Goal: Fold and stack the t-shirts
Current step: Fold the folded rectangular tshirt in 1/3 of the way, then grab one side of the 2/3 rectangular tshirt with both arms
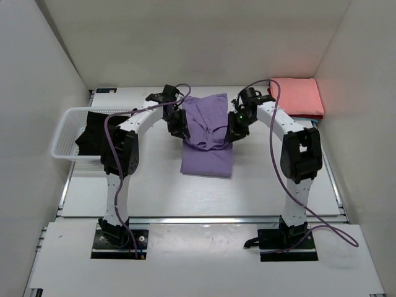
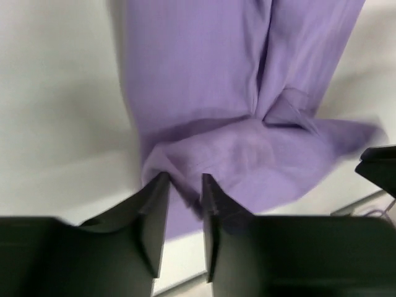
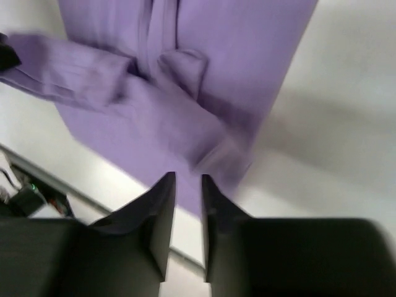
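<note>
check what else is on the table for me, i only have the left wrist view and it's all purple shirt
Observer: A folded salmon-pink shirt lies at the far right corner of the table, apart from the purple shirt.
Operator: any more shirts out there
Observer: A black shirt lies in the white basket at the table's left edge.
Operator: where's the right gripper
Observer: The right gripper is at the purple shirt's right edge, with its jaws a little apart and no cloth between them.
</note>
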Controlling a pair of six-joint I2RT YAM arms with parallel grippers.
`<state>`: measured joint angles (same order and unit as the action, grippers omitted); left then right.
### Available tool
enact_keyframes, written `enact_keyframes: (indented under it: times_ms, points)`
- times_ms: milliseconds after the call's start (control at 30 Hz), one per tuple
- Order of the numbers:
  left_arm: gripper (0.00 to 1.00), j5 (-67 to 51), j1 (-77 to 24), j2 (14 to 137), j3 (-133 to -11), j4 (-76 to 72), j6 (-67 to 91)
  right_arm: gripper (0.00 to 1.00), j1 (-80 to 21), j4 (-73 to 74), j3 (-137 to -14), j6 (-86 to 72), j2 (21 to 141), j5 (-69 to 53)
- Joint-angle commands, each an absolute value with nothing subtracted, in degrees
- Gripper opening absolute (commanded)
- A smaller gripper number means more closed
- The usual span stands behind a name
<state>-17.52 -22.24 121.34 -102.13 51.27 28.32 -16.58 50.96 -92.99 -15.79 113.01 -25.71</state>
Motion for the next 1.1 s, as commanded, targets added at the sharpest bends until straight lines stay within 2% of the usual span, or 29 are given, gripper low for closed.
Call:
enact_keyframes:
  times_ms: [0, 100, 167, 333, 533, 600, 667, 867, 1067]
  points:
    - [0.41, -18.98, -19.52, 125.31, -111.52, 56.68, 27.16, 0.23, -13.72, 51.51, -101.68, -15.55, 116.79, -24.87]
    - [0.53, -19.16, -18.55, 126.47, -115.75, 57.83, 27.51, 0.28, -12.49, 48.79, -102.84, -16.35, 116.02, -23.21]
    - [0.54, -17.93, -18.2, 125.25, -113.57, 56.7, 27.43, 0.29, -11.87, 47.03, -99.86, -16.96, 113.48, -22.59]
    - [0.55, -16.88, -19.68, 115.34, -97.94, 52.31, 28.21, 0.33, -11.16, 41.41, -83.61, -19.15, 103.03, -23.38]
    - [0.6, -14.41, -23.73, 103.38, -73.16, 43.08, 32.07, 0.45, -12.65, 33.59, -62.69, -24.78, 94.67, -28.73]
    - [0.67, -13.89, -25.13, 100.99, -69.37, 39.22, 33.92, 0.46, -14.49, 32.17, -59.87, -26.27, 93.34, -29.0]
    - [0.69, -13.45, -26.27, 100.29, -68.21, 36.93, 35.24, 0.47, -15.64, 30.68, -56.97, -27.67, 92.81, -29.53]
    - [0.69, -14.68, -27.25, 101.95, -65.57, 30.77, 39.01, 0.5, -18.19, 29.53, -55.55, -29.27, 96.23, -31.38]
    - [0.57, -13.98, -28.47, 104.5, -64.34, 27.87, 40.78, 0.5, -18.98, 26.9, -55.64, -29.97, 100.71, -31.73]
